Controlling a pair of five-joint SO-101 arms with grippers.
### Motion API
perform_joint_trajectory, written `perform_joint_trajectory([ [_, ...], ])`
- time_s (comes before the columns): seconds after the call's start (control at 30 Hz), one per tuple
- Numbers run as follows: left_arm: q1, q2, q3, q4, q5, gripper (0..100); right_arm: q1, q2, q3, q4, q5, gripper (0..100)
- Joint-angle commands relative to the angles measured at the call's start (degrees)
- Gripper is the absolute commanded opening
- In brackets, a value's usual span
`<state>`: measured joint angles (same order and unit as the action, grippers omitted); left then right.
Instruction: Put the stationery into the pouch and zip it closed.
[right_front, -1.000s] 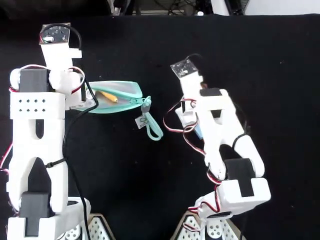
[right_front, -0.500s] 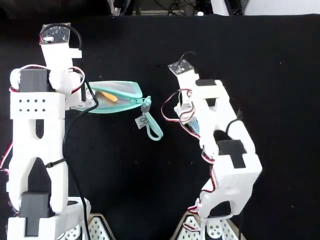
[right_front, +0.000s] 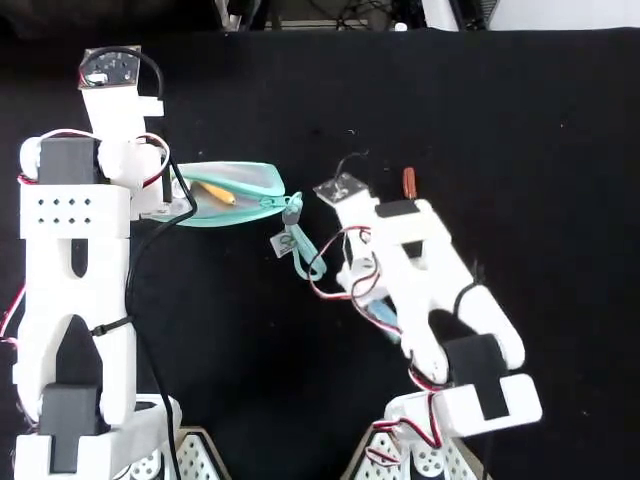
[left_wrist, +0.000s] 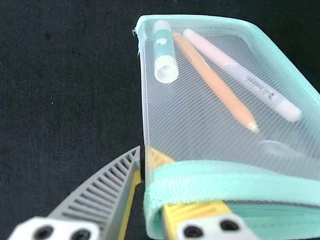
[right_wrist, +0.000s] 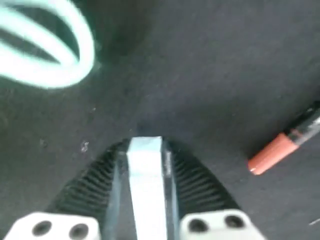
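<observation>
mint mesh pouch: held up over the left half of the black worktop, just beside the left arm. inside it, seen through the mesh: white tube, orange pencil, pale pen, side by side. left pincer: clenched on the pouch's end, one finger inside the opening, the other outside. strap loop: mint, trails from the pouch's right end toward the near side, between the two arms. right pincer: low over the worktop right of the strap loop, grasping a pale blue stick, kind not clear. red marker: loose on the worktop, right of the pouch and apart from it, just on the far side of the right arm.
</observation>
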<state>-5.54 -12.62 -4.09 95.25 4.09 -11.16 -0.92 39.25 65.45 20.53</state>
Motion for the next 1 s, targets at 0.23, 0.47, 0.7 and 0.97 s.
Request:
perform_joint_trajectory([
  [0.23, -0.2, 0.4, 0.3, -0.3, -0.5, 3, -4.5, -2.9, 0.4, -0.8, 2.4, 11.3],
  [0.47, -0.2, 0.4, 0.2, 0.0, -0.5, 3, -4.6, -2.9, 0.6, -0.7, 2.4, 11.3],
  [0.7, -0.2, 0.3, 0.1, 0.1, -0.5, 3, -4.6, 0.3, 0.1, -0.8, 5.2, 11.3],
  [0.97, -0.2, 0.4, 0.3, -0.2, -0.5, 3, -4.3, 6.0, -2.9, -0.9, 5.1, 1.6],
])
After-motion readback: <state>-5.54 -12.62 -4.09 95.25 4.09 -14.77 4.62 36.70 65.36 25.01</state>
